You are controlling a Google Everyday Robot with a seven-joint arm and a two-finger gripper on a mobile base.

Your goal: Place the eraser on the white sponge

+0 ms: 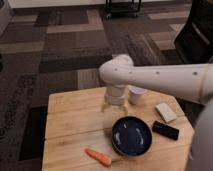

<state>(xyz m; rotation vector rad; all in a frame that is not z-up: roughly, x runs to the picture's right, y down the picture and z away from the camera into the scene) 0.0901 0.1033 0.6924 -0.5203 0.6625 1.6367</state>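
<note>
A white robot arm (165, 80) reaches in from the right of the view over a pale wooden worktop (70, 115) that stands on patterned grey and brown carpet (60, 55). Its end effector (114, 107) hangs straight down above the back middle of the worktop, just left of a white cup (136, 94) and behind a dark blue bowl (131, 135). Its fingers (105, 106) are spread apart with bare wood showing between them, holding nothing. The eraser (165, 130), a flat black block, lies near the worktop's right edge, just right of the bowl. The white sponge (165, 112) lies just behind the eraser, close to it but not touching. An orange carrot (98, 157) lies near the front edge, left of the bowl.
</note>
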